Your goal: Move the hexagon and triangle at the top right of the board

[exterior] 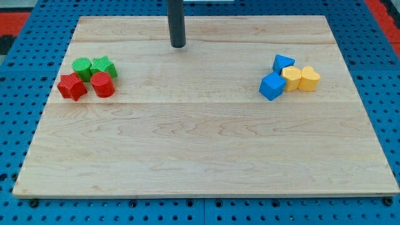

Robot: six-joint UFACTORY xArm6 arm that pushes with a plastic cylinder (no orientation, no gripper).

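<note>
My tip rests on the wooden board near the view's top, left of centre, far from all blocks. At the view's right sits a tight cluster: a blue triangle-like block at the top, a blue cube at the lower left, a yellow hexagon in the middle and a yellow heart-like block at the right. They touch one another. The tip is well to the left of this cluster and slightly above it.
At the view's left lies another cluster: a green cylinder, a green star, a red star and a red cylinder. A blue pegboard surrounds the board.
</note>
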